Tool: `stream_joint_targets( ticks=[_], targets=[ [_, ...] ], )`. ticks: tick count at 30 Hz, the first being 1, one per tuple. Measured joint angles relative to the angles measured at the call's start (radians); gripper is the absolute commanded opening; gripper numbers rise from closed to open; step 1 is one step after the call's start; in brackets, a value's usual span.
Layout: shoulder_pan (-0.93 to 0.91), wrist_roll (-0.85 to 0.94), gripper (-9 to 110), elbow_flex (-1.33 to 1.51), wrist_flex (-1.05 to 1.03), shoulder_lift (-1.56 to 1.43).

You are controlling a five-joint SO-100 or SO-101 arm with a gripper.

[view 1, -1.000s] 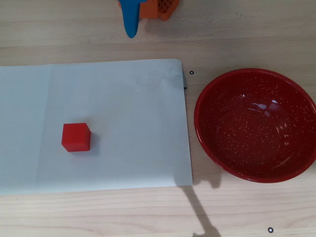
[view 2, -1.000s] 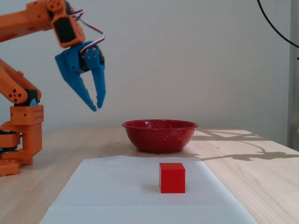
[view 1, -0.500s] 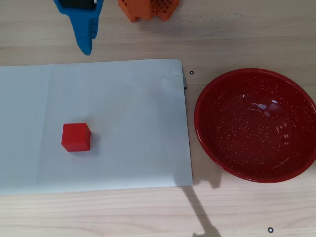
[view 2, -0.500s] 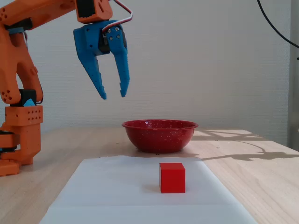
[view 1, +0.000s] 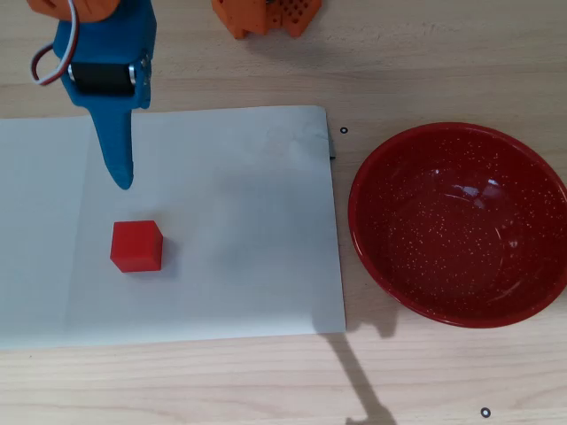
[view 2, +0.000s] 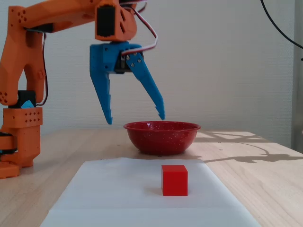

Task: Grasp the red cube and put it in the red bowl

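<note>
One red cube [view 1: 136, 245] sits on the white paper sheet [view 1: 230, 221], toward the sheet's left end in the overhead view and a little nearer its lower edge than its upper one; nothing touches it. Off the sheet's right edge, on the bare wooden table [view 1: 425, 62], stands the red bowl [view 1: 376, 257], empty and well apart from the cube. In the fixed view the gripper [view 2: 135, 120] hangs in the air well above the table with its two blue fingers spread wide and nothing between them. In the overhead view the blue finger tip [view 1: 122, 181] shows just beyond the cube's upper side, not yet over it. The step in hand looks like the approach, with the grasp not begun. The next move probably calls for bringing the spread fingers a bit further out over the cube, lowering until they straddle it, then closing squarely on two opposite faces before any lift toward the bowl.
</note>
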State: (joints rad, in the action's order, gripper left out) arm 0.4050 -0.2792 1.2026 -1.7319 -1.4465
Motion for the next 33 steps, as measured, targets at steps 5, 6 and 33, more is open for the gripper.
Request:
stream_joint_targets(
  ticks=[5,6,33],
  targets=[
    [0.0,0.0,51,0.0,0.067,0.08],
    [0.002,0.0,51,-0.012,0.078,0.1],
    [-0.009,-0.043,52,-0.141,0.272,0.419]
  ],
)
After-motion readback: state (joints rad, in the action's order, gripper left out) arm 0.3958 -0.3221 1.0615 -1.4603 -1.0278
